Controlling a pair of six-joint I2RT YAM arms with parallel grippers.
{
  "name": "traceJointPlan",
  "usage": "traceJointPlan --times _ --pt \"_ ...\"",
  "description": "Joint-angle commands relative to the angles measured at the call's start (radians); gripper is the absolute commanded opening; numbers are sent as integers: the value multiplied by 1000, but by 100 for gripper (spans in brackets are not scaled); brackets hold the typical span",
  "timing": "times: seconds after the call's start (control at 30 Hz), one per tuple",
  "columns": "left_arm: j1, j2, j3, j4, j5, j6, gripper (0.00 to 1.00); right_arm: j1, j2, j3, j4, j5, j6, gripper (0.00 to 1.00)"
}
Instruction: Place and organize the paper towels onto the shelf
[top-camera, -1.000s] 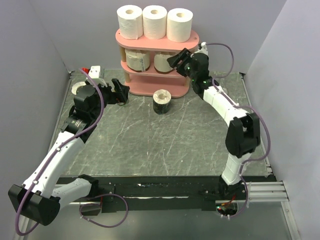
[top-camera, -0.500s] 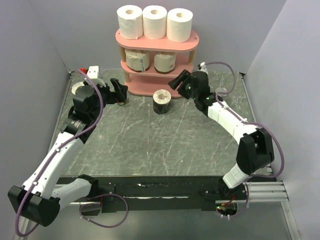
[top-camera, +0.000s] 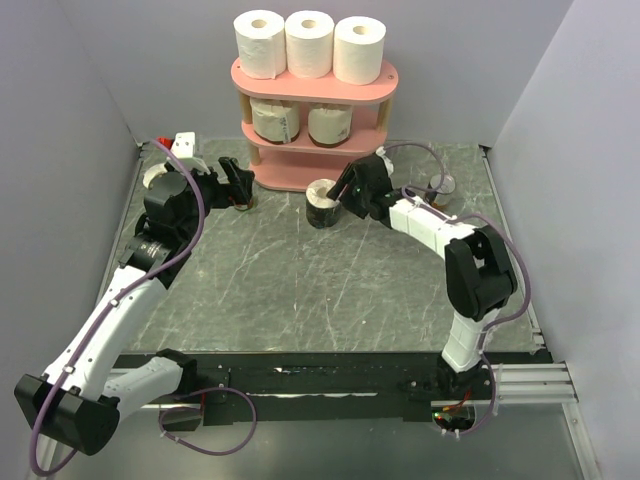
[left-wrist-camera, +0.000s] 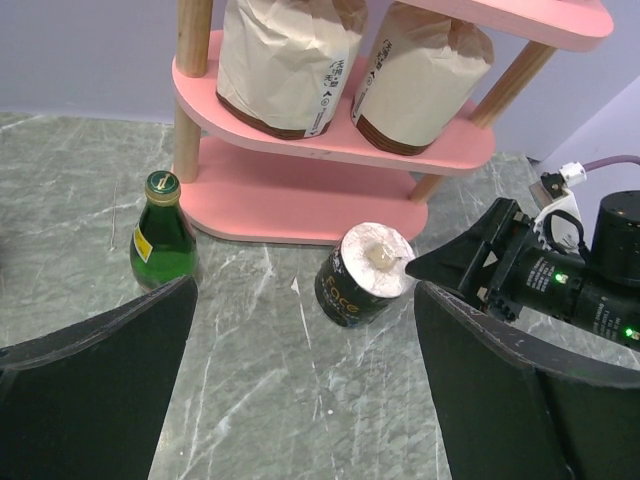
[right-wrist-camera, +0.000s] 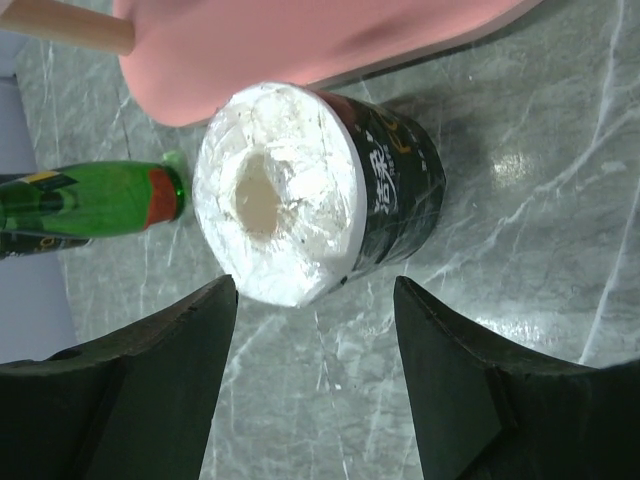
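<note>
I have the right gripper (right-wrist-camera: 312, 300) wide open, nothing in it. The dark-banded roll (right-wrist-camera: 320, 195) sits just ahead of its fingers, between their lines, and I see no contact. That roll stands on end on the table (top-camera: 300, 290), just in front of the bottom board of the shelf (top-camera: 375, 92). The left gripper (left-wrist-camera: 300, 300) is also spread wide and empty, near the green bottle (left-wrist-camera: 163, 232). The top tier carries three white rolls (top-camera: 309, 44), the middle tier two cream rolls (left-wrist-camera: 290, 60).
</note>
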Motion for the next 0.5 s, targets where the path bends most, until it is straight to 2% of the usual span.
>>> traceJointPlan --times 0.0,0.47 --pt "6 -20 -3 46 -13 -2 96 7 28 75 -8 41 5 72" --pt "14 -15 -1 47 0 -8 96 10 146 158 -32 60 46 72"
